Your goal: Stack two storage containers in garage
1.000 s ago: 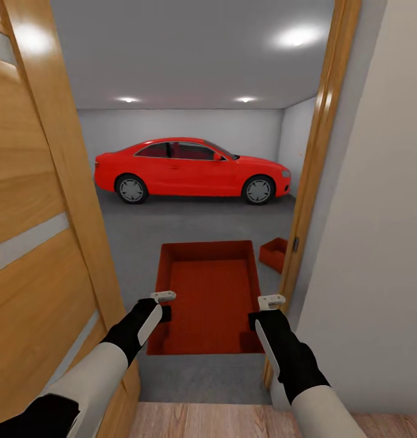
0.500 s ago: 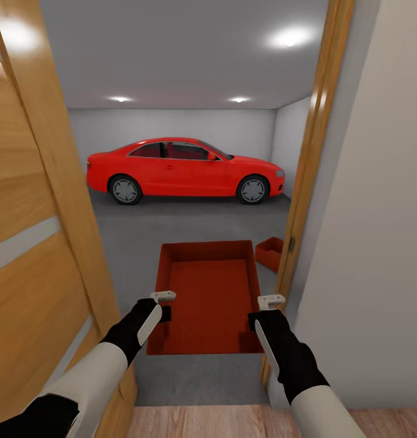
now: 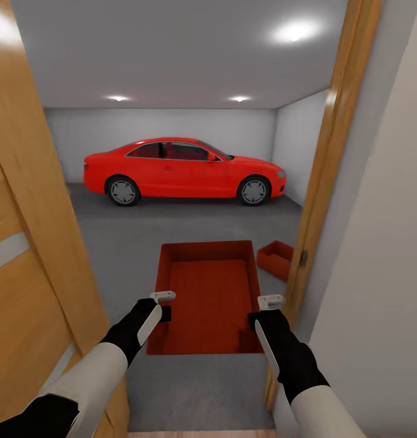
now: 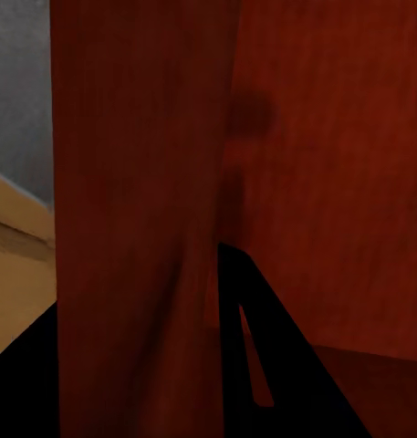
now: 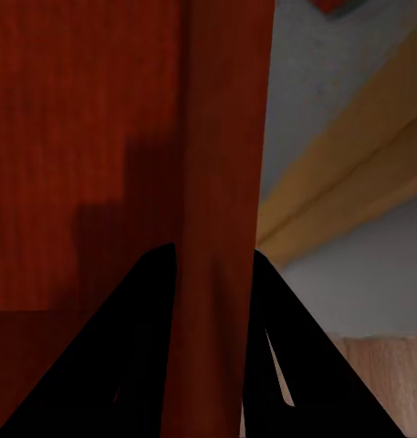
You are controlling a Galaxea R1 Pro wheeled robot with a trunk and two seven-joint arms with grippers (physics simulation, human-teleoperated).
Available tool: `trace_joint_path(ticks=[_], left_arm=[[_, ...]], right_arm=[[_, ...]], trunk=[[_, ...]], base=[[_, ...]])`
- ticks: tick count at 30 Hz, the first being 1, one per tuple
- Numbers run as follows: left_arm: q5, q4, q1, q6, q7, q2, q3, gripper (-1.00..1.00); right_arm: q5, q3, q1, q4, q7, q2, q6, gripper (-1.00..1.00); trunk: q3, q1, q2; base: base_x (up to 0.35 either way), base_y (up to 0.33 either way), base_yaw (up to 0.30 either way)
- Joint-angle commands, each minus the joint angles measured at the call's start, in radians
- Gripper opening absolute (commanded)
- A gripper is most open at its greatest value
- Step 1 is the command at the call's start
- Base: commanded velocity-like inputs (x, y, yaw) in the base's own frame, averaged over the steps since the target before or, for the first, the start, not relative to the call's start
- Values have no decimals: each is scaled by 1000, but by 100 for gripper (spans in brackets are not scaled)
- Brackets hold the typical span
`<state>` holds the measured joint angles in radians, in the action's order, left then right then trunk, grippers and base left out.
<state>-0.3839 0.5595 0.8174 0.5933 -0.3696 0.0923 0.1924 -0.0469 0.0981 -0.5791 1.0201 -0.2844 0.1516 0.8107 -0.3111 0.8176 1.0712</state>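
One orange-red storage container (image 3: 208, 292) hangs level in front of me over the garage's grey concrete floor (image 3: 129, 243). My left gripper (image 3: 164, 306) is shut on its left wall near the close corner. My right gripper (image 3: 261, 310) is shut on its right wall. In the left wrist view, that wall (image 4: 144, 228) runs between the dark fingers (image 4: 263, 365). In the right wrist view, the other wall (image 5: 222, 182) is pinched between two fingers (image 5: 135, 365). The second container (image 3: 275, 257) rests on the concrete just inside the doorway, partly hidden by the door frame.
An open wooden door (image 3: 26, 243) stands close on my left. The wooden door frame (image 3: 321, 182) and a white wall (image 3: 379, 274) are close on my right. A red car (image 3: 184, 170) is parked across the back of the garage.
The view has advanced through the doorway: the door and frame have slid outward, the wood plank floor has almost left the picture, and more of the second container shows. Both grips are unchanged.
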Motion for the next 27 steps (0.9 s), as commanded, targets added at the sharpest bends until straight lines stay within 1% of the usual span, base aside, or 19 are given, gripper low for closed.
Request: trace_joint_path(ticks=[1,10,27], left_arm=[[30,2,0,-12,1,26,-2,-100],[30,2,0,-11,1,27,-2,-100],[30,2,0,-12,1,26,-2,-100]], right_arm=[[33,40,1,-2,4,23,-4,-100],[33,40,1,0,4,23,-4,-100],[33,40,1,0,4,23,-4,-100]], trunk=[[0,0,0],[0,0,0],[0,0,0]], base=[[335,8,0],[323,85,0],[335,4,0]])
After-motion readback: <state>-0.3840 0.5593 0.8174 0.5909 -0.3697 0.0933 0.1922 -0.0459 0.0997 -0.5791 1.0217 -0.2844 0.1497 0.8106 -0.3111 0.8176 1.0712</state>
